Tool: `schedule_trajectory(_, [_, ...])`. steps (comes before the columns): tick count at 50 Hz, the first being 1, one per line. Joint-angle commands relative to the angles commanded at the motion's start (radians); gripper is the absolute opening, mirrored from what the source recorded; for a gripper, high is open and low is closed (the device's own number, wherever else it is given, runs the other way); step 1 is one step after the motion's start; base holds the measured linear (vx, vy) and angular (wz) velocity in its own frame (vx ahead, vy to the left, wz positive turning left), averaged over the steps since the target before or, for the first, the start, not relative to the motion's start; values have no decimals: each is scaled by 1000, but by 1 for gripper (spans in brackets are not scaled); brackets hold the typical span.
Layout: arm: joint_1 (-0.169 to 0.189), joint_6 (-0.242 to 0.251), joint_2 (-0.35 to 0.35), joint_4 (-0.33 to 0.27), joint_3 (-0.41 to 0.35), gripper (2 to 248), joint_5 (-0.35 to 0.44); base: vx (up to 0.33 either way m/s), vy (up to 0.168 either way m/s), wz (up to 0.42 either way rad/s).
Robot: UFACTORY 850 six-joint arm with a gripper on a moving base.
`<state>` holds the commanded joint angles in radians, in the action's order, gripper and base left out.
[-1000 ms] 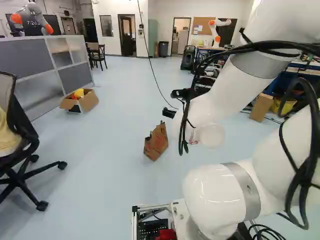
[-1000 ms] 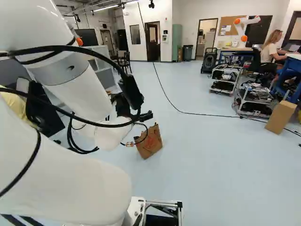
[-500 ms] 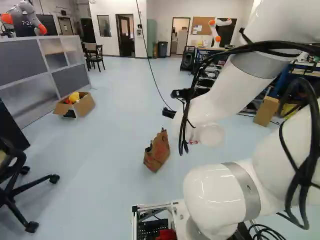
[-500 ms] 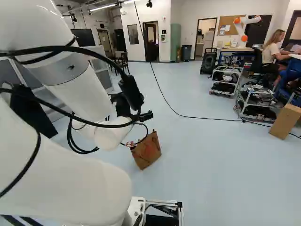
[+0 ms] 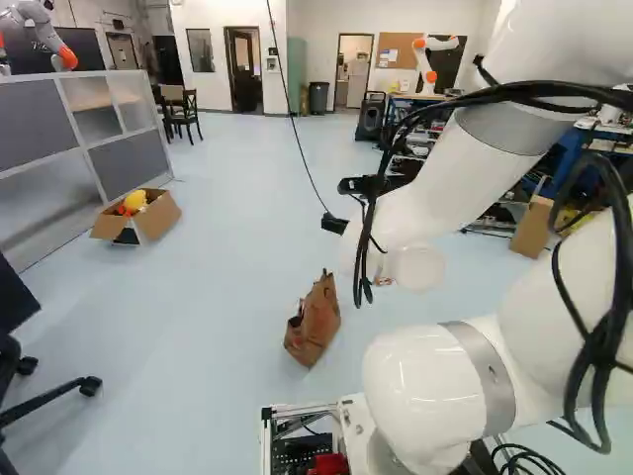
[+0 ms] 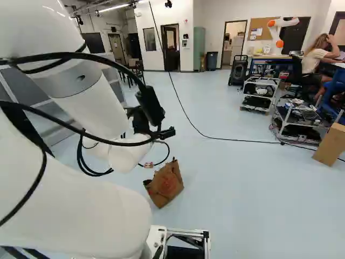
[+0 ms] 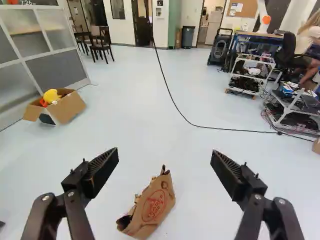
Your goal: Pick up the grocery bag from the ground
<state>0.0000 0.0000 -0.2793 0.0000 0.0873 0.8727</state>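
While my gripper (image 6: 168,132) holds its fingers wide apart, the bag (image 7: 154,206) sits on the floor (image 7: 135,125) ahead, seen between them; farther off, an open box (image 7: 70,107) with a yellow thing (image 7: 51,96) stands by the partition (image 7: 56,70).

bag (image 7: 161,200): brown, round red print | floor (image 6: 242,189): pale blue | arm (image 5: 420,381): white, grey-banded

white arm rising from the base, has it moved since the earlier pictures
No, the white arm keeps its place against its lowest joint in the left base view; the base has moved.
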Motion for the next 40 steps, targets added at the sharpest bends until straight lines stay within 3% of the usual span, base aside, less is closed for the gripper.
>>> schedule_trajectory(3, [0, 0, 0, 0, 0, 247, 0, 256, 32, -42])
schedule_trajectory(4, [-4, 0, 34, 0, 28, 247, 0, 227, 37, -40])
schedule_trajectory(10, [-8, 0, 72, 0, 62, 247, 0, 101, 13, -25])
schedule_trajectory(40, [-41, 0, 247, 0, 227, 247, -47, -1, 0, 0])
